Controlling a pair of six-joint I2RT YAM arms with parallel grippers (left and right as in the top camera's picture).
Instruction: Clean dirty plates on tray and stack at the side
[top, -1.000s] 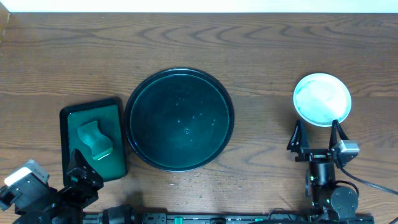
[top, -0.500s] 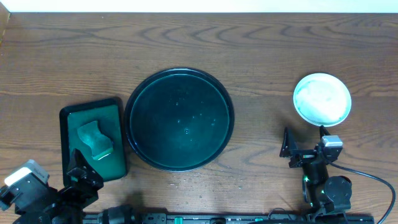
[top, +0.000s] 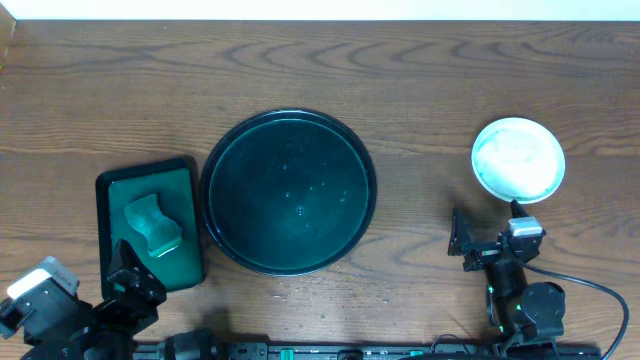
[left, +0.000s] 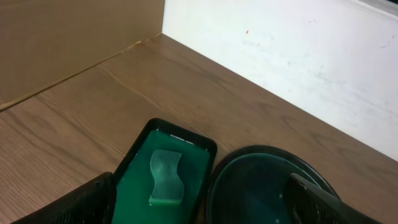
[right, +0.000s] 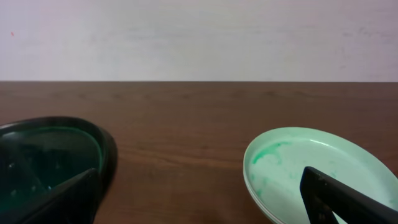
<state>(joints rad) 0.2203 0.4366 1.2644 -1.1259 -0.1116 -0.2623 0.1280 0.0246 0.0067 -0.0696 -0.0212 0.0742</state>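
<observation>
Overhead, I see a single plate on the woodgrain counter (top: 420, 70), well to the right of the round dark tray (top: 290, 190). My right tool (top: 488, 238) hangs near it. Left wrist: my left tool (left: 199, 205) is spread wide over a wavy sponge (left: 166, 177) in a glossy green tray (left: 134, 165), whose near end is cut off. Right wrist: the right tool gapes, gripping nothing. Teal smears mark the glossy plate, and a finger hides its right side.
</observation>
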